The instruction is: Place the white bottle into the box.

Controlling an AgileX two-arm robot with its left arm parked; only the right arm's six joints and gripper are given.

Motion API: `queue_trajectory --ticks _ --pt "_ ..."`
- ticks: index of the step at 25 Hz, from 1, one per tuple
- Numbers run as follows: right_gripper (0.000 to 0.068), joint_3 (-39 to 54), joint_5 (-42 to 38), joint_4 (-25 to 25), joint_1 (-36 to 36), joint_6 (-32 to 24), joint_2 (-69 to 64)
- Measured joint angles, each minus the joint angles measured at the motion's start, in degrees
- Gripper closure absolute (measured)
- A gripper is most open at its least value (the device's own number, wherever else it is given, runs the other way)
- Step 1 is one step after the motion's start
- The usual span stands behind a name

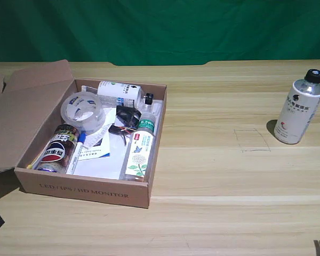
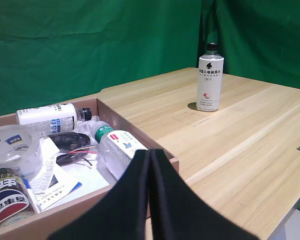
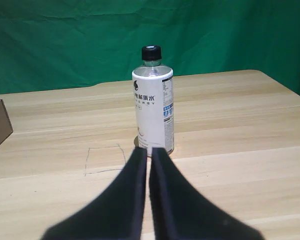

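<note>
Exterior view, left to right: the box [image 1: 85, 191] sits toward the table's [image 1: 218, 213] left edge, its wide flap [image 1: 21, 114] folded out toward the exterior view's left. Inside lie a roll of clear tape [image 1: 84, 111], a dark snack can [image 1: 58, 148], a blue-capped marker [image 1: 77, 151], papers [image 1: 98, 162], a white bottle with blue-black label [image 1: 120, 93] on its side along the far wall, a tangle of black wires [image 1: 124, 122], and a clear bottle with green shoulder label lying along the right wall. Near the middle-right of the table a faint pencilled square [image 1: 252, 140] is drawn. Just beyond it, close to the table's right edge, the white bottle [image 1: 300, 108] stands upright, well apart from the box.

In the right wrist view the end effector [image 3: 145, 152] has its two black fingers pressed together, holding nothing, with the fingertips [image 3: 138, 152] right in front of the bottle's base, seemingly short of touching it.
</note>
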Motion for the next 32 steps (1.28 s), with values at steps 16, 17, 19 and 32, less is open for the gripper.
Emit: queue_trajectory --ticks 16,17,19,32 --pt "0.0680 0.00 0.00 0.00 0.00 0.00 0.00" --pt "0.0680 0.00 0.00 0.00 0.00 0.00 0.00" --pt "0.0680 0.00 0.00 0.00 0.00 0.00 0.00" --pt "0.0680 0.00 0.00 0.00 0.00 0.00 0.00"
